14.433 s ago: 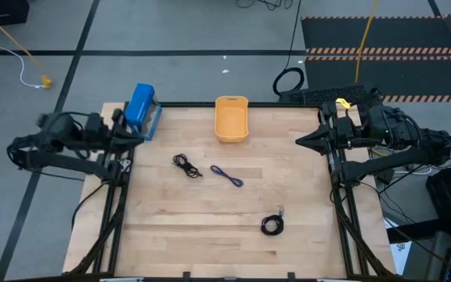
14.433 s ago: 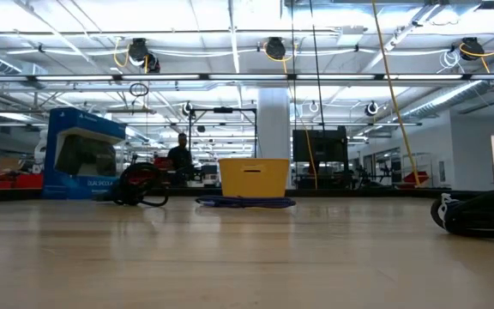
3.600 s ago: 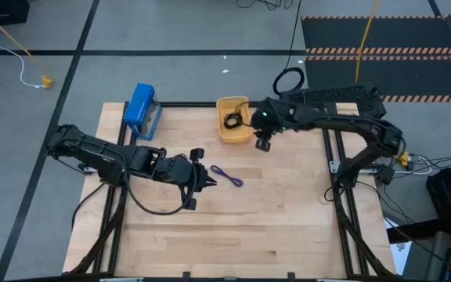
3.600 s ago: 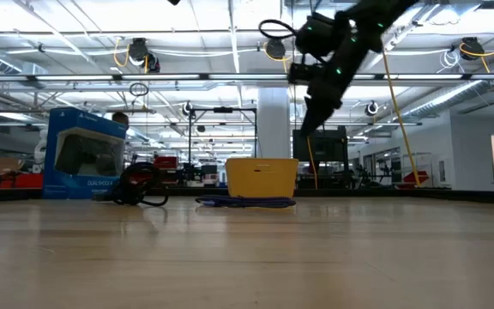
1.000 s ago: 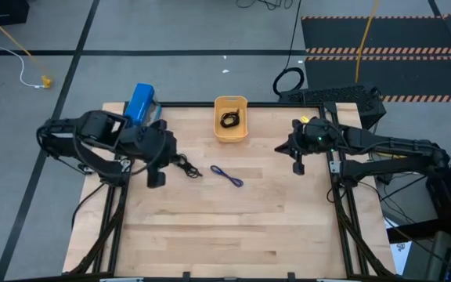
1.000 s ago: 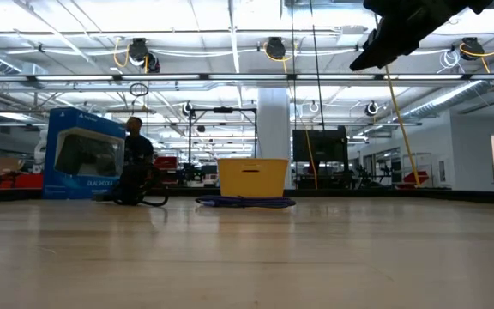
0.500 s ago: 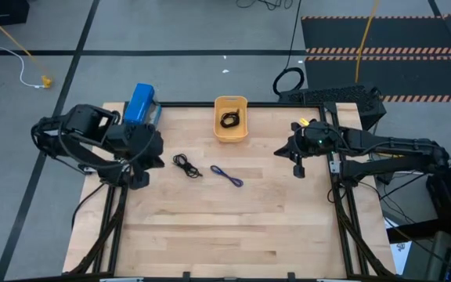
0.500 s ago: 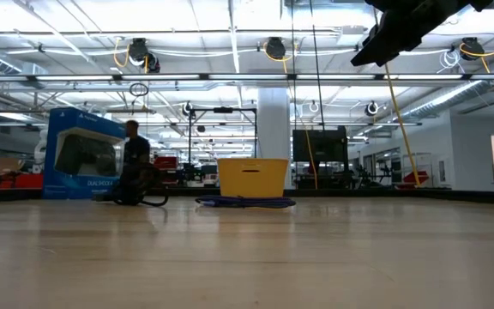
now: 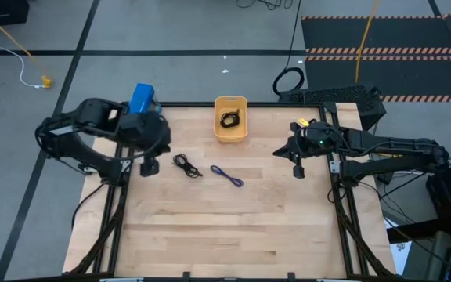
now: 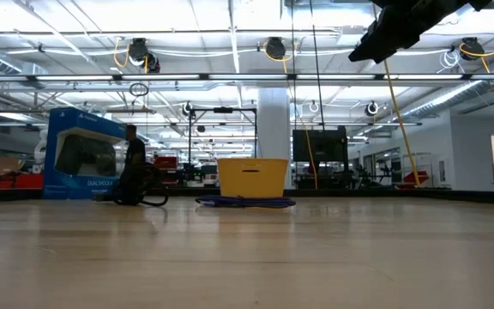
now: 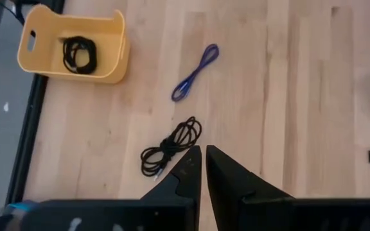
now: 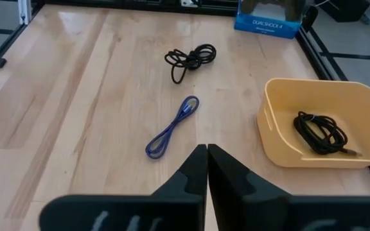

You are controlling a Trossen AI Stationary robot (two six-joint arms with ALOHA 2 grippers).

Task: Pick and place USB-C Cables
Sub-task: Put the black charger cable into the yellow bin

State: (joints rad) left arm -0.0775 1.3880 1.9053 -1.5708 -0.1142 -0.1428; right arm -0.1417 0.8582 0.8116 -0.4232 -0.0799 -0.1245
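- High view: left gripper (image 9: pixel 149 165) has swung back in over the table's left edge, just beside the loose black cable (image 9: pixel 185 165). A second ago it was closer to that cable, then pulled out toward the edge; now it's returning.
- Left wrist view: left fingers (image 11: pixel 186 168) pressed together, nothing between them, tips hanging right above the black cable (image 11: pixel 169 146). Not touching it as far as I can tell.
- That cable hasn't shifted across the last second, so no grasp has landed on it yet.
- Blue cable (image 9: pixel 227 176) lies flat on the wood just past the black one, toward table centre, untouched.
- Tray (image 9: pixel 219 130) at the far edge holds one black cable (image 9: pixel 230 120), the one that started near the front of the table; the right arm dropped it there a few seconds back.
- Right gripper (image 9: pixel 297 169) hovers at the table's right edge, well apart from everything, barely moved in the last second. Right wrist view: fingers (image 12: pixel 196 168) together, empty.
- Blue box (image 9: pixel 140 101) sits at the far left corner, not involved.
- Read: one of three done, two left. Left arm looks to be lining up on the black cable; it'll need to open before it drops.
- Risk: loose, thin coil on bare wood — easy to pinch one strand and drag the rest.
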